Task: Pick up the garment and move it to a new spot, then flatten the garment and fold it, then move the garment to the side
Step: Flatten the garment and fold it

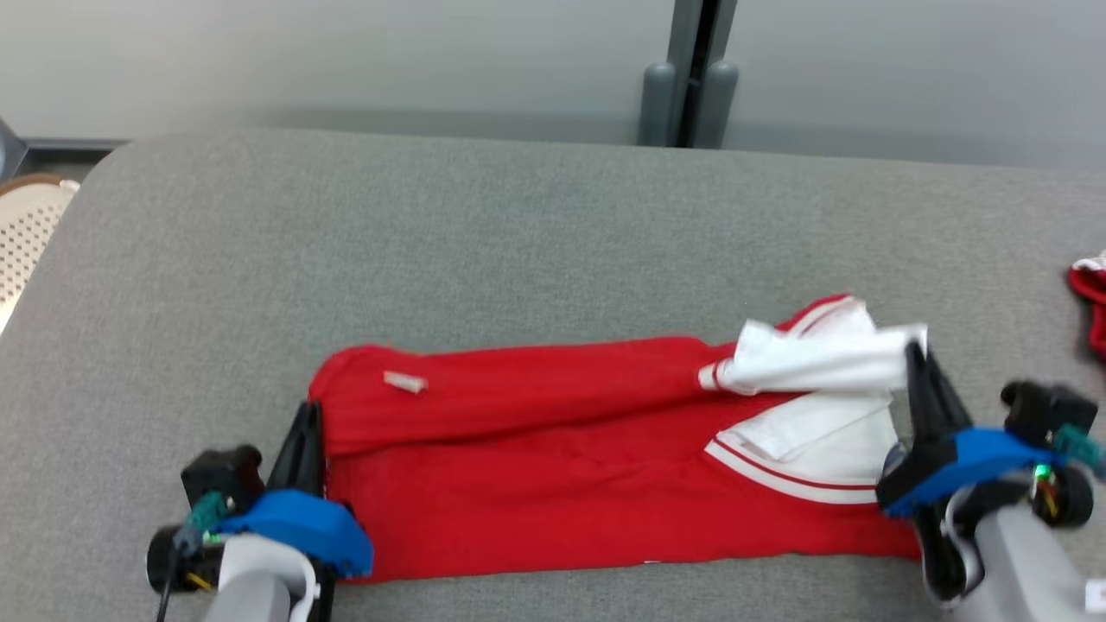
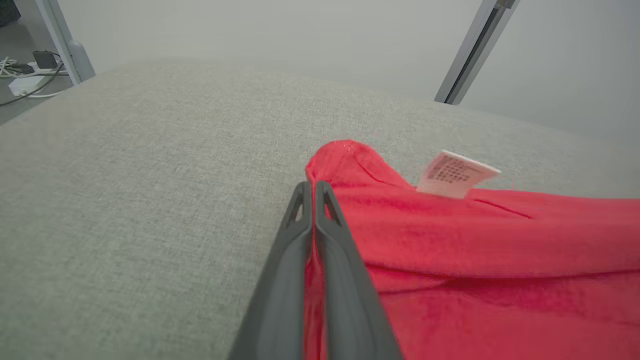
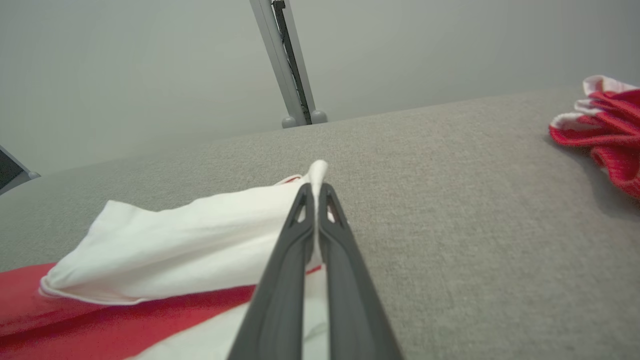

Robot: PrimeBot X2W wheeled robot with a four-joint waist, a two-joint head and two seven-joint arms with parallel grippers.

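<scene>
Grey fabric-covered desk (image 1: 553, 225), seen from the near side, with a grey wall and a vertical grey post (image 1: 689, 78) beyond its far edge. The garment (image 1: 562, 466), red with white striped trim, lies lengthwise along the near half of the desk, its upper layer folded over along the far side. A white panel (image 1: 821, 358) of the garment is raised off the cloth at the right end. Left pincer (image 1: 307, 415), near left: fingers clenched on the garment's red left edge, with cloth visible between them in the left wrist view (image 2: 313, 187). Right pincer (image 1: 914, 354), near right: clenched on the corner of the white panel, which stands up past the fingertips (image 3: 316, 189). A second red-and-white cloth (image 1: 1090, 302) lies bunched at the right edge of the desk, well apart from the garment. A pale perforated object (image 1: 26, 233), basket or seat cannot be told, shows off the desk's left edge. A small white label (image 1: 404, 382) sticks up from the garment near its left end.
</scene>
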